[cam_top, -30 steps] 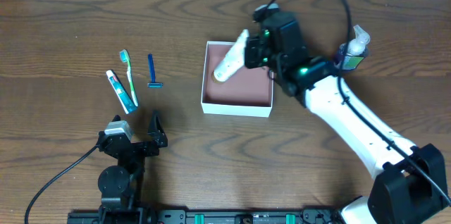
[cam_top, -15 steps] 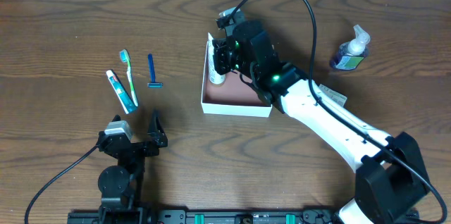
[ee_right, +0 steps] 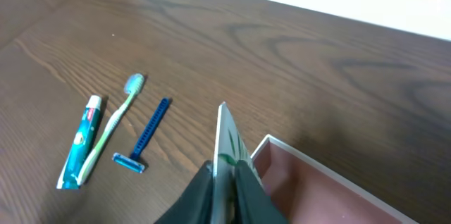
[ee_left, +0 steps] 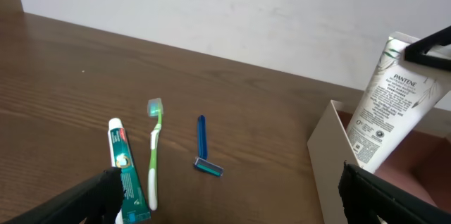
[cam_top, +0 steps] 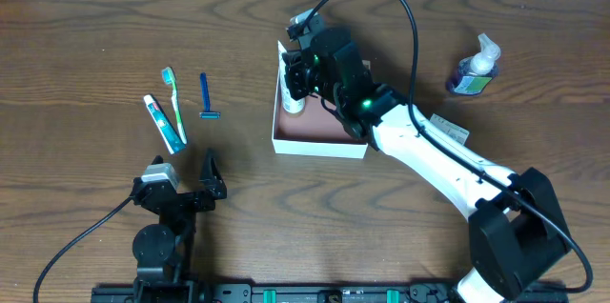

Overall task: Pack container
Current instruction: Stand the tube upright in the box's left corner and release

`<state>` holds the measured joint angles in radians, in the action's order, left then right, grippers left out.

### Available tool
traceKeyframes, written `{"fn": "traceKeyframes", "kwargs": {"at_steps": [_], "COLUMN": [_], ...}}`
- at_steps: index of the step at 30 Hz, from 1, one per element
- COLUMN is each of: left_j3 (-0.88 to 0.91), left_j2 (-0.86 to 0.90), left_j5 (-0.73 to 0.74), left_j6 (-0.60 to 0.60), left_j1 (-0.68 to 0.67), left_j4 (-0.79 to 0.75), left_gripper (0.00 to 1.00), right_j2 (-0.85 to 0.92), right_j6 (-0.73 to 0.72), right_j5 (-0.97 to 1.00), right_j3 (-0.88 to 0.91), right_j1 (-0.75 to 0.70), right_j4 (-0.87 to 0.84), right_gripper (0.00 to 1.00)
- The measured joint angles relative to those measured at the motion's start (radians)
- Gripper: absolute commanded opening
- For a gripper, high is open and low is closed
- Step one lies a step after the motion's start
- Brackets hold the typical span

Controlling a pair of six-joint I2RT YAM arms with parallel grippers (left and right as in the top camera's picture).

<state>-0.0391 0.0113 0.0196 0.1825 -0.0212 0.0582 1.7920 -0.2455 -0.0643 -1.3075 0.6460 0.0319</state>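
The container (cam_top: pixel 319 144), a shallow white box with a pinkish-brown inside, sits mid-table; it also shows in the left wrist view (ee_left: pixel 325 155) and the right wrist view (ee_right: pixel 317 182). My right gripper (cam_top: pixel 303 67) is starting to open, letting go of a white Pantene tube (cam_top: pixel 294 93) that stands upright at the container's left inner wall, cap down; the tube also shows in the left wrist view (ee_left: pixel 384 111) and the right wrist view (ee_right: pixel 227 146). My left gripper (cam_top: pixel 186 181) is open and empty near the front edge. A toothpaste tube (cam_top: pixel 164 122), a green toothbrush (cam_top: pixel 175 100) and a blue razor (cam_top: pixel 205 95) lie left of the container.
A blue pump bottle (cam_top: pixel 472 70) stands at the back right. A small flat packet (cam_top: pixel 448 130) lies right of the container, partly under my right arm. A black cable loops above the arm.
My right gripper carried the tube from over the container's middle to its left wall and turned it upright. The left arm has not moved.
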Motion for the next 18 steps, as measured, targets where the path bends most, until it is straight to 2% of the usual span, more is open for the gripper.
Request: {"fn": "traceKeyframes", "kwargs": {"at_steps": [6,18], "left_j3": [0.0,0.0], "left_j2": [0.0,0.0], "left_j5": [0.0,0.0], "left_j6": [0.0,0.0], "left_j1": [0.0,0.0], "left_j4": [0.0,0.0], "left_gripper": [0.98,0.98], "right_j2": [0.012,0.013], "right_j6": [0.019,0.023], "right_j5": [-0.019,-0.034], "right_j3": [0.002,-0.029], "right_j1": [0.0,0.0], "right_j4": [-0.024,-0.001], "right_gripper": [0.38,0.38]}}
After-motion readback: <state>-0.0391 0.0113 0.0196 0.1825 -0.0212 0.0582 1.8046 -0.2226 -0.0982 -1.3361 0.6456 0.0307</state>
